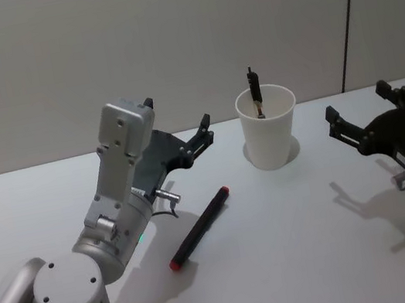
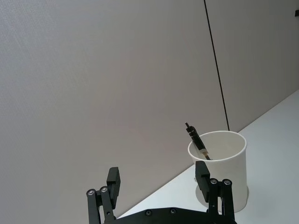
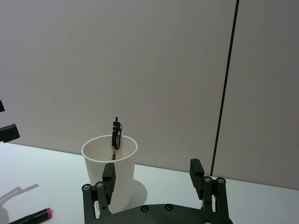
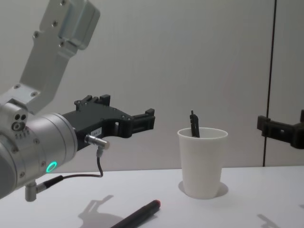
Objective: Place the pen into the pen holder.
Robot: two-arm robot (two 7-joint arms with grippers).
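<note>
Black with red ends, the slim pen (image 1: 200,229) lies on the white table (image 1: 323,256), apart from the white paper-cup pen holder (image 1: 271,147). My left gripper (image 2: 158,172) hovers near it, jaws spread and empty. The right gripper (image 1: 356,99), also open, sits beyond the cup. I'd descend squarely across the barrel's middle.

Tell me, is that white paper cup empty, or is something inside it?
Not empty. A slim black pen stands in the pen holder, its top poking above the rim. A red-tipped marker lies outside it.
</note>
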